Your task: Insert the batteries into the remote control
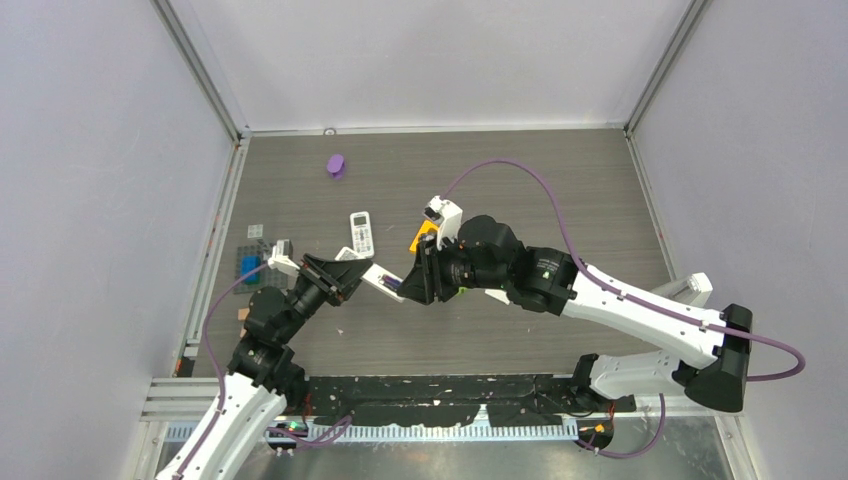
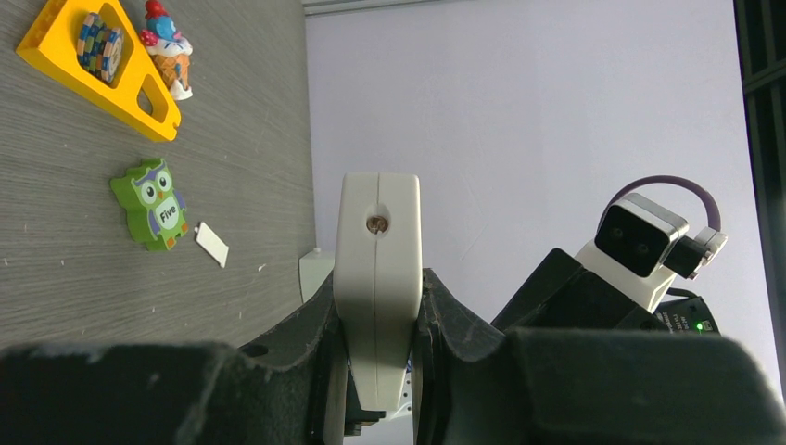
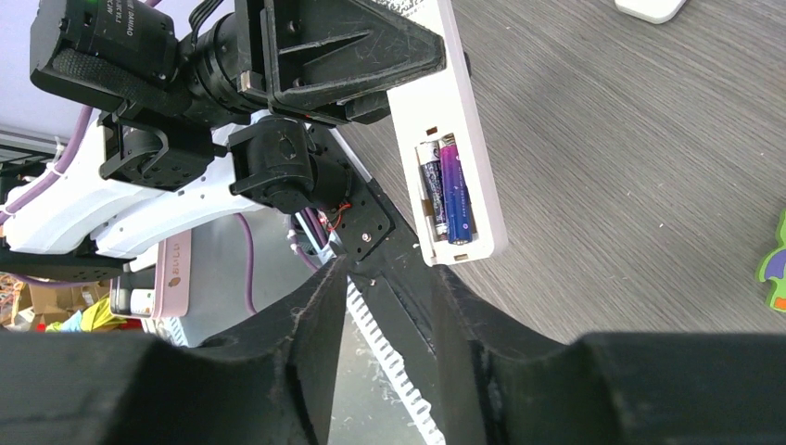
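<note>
The left fingers (image 2: 322, 320) clamp a white plastic remote control (image 3: 463, 111) above the middle of the grey wood-grain desk (image 1: 560, 200). Its long axis runs left to right, and its free end points at the right fingers (image 3: 313, 320), which are parted, empty and just beside it. A dark cylindrical battery (image 3: 431, 190) and a purple cylindrical battery (image 3: 456, 199) lie lengthwise in its open bay.

Even, bright overhead light fills all three views with soft shadows and no glare; the wrist views' lower edges show dark, blurred fingers.
</note>
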Motion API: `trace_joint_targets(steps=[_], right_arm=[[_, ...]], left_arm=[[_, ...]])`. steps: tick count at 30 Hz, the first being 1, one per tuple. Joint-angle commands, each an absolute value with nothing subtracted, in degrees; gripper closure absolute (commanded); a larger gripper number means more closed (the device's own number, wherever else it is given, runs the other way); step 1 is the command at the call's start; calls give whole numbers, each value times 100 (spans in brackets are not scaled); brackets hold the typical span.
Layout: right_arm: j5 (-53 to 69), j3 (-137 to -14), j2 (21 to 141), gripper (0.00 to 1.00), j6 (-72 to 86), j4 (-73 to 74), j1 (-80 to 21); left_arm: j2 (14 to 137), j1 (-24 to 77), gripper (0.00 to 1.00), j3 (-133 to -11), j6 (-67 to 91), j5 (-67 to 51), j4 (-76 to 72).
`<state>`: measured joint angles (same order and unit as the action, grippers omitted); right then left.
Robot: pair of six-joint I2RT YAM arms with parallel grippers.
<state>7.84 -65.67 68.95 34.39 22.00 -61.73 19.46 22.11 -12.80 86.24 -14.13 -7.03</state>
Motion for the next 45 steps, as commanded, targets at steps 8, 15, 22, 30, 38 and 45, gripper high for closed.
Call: trace_joint_targets(steps=[8, 15, 22, 30, 38, 45], right_arm=[[606, -6687, 7203, 72, 3406, 1991, -6152], [443, -6662, 7236, 72, 3438, 2011, -6152], [402, -6688, 7313, 72, 3439, 2030, -6144], [443, -6708, 7415, 73, 3433, 2006, -6144], [390, -6754, 7528, 79, 3445, 1978, -6143], [276, -6789, 7653, 85, 3507, 1983, -6137]], left_arm=[[1901, 2218, 100, -1330, 8517, -1426, -870], [1890, 2224, 100, -1327, 8500, -1451, -888], [1885, 2221, 100, -1327, 8500, -1480, -916], [1874, 2219, 100, -1348, 8520, -1503, -927], [1915, 2222, 100, -1336, 8534, -1581, -972], [1880, 2217, 100, -1305, 8492, -1674, -1034]])
